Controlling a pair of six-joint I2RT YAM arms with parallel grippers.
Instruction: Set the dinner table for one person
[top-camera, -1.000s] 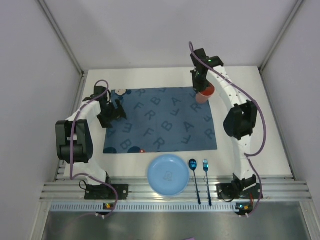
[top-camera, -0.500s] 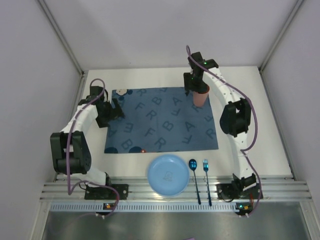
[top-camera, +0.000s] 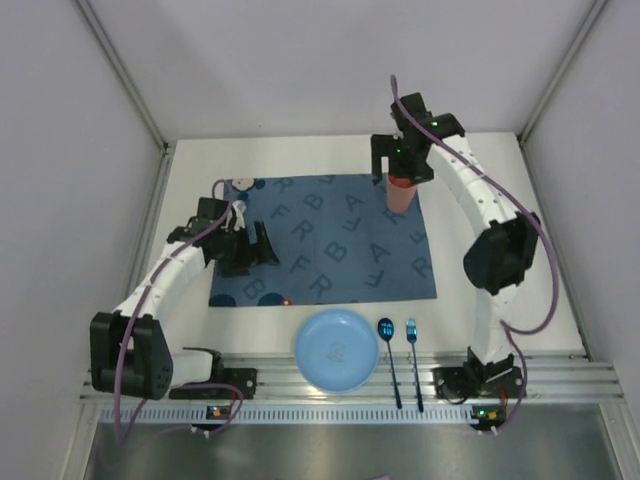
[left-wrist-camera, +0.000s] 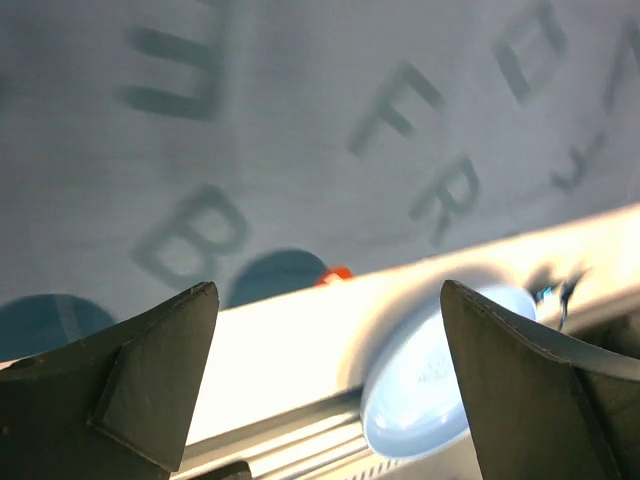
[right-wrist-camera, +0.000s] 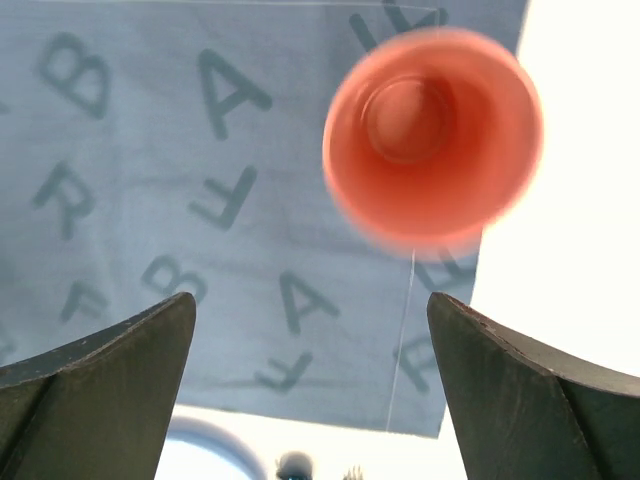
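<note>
Right gripper (top-camera: 402, 168) hangs, jaws wide and empty, above the upright red cup (top-camera: 400, 195) at the far right corner of the blue lettered cloth (top-camera: 320, 240), likely its drink spot, while the white dinner table (top-camera: 520, 270) lies under and around that cloth.

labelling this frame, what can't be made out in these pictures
- red cup: top external, the right tool covers its rim; right wrist, motion-blurred
- blue plate: left wrist, washed out, partly behind a finger of the left tool
- spoon and the utensil beside it: top external, too small to tell a fork
- orange speck at the cloth edge: top external, too small to identify
</note>
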